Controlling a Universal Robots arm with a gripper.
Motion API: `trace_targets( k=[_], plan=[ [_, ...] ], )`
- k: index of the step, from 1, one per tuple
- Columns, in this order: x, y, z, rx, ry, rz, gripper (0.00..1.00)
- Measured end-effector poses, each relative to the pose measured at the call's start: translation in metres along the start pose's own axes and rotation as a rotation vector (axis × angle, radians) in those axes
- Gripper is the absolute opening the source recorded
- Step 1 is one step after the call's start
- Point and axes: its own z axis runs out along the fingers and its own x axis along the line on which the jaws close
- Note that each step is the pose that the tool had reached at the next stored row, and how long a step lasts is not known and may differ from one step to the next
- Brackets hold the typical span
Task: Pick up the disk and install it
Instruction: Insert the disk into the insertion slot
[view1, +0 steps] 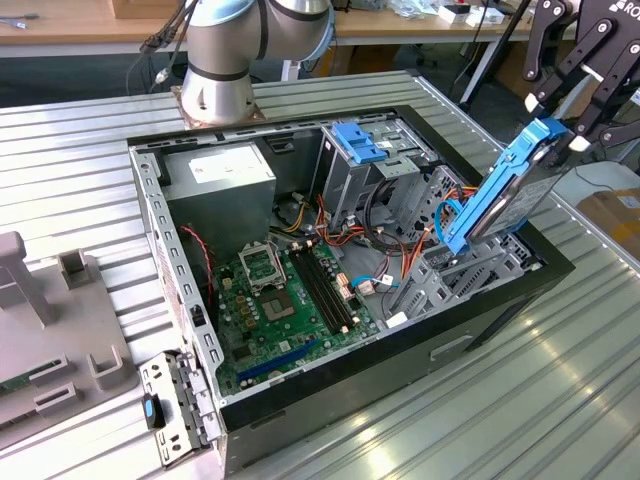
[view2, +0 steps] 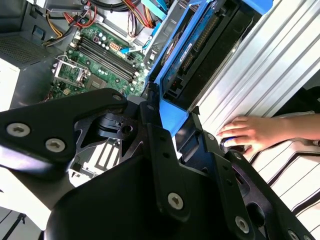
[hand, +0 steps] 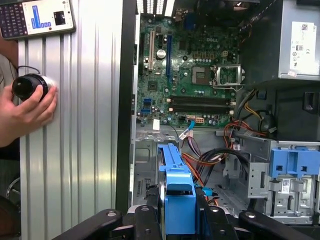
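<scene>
The disk (view1: 505, 190), a grey drive in a bright blue carrier, hangs tilted over the open computer case (view1: 175, 290), at the exterior view's right. Its lower end is just above the grey drive bay (view1: 450, 275) near the case's front wall. My gripper (view1: 556, 125) is shut on the disk's upper end, with black fingers on either side of the carrier. The disk (hand: 177, 192) runs edge-on between the fingers (hand: 145, 220) in the first wrist view. In the second wrist view the disk (view2: 200, 45) shows its underside beyond the gripper (view2: 172, 117).
Inside the case lie the green motherboard (view1: 285, 290), a grey power-supply box (view1: 220, 175), a metal cage with a blue top (view1: 360, 150) and loose cables (view1: 385, 235). A person's hand (hand: 25, 107) rests on a black knob (hand: 29, 86) on the ribbed table (hand: 85, 125), beside a handheld screen (hand: 37, 17).
</scene>
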Motion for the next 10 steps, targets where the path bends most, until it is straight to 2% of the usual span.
trace_targets(
  k=[3,6,8,10],
  plan=[
    [0.0003,-0.0001,0.0061,0.0002,0.0001,0.0,0.37],
    [0.0003,-0.0001,0.0062,0.0002,0.0002,0.0,0.37],
    [-0.0045,-0.0002,0.0065,0.0003,0.0001,0.0,0.37],
    [-0.0044,-0.0001,0.0068,0.0003,0.0,0.0,0.37]
  ],
)
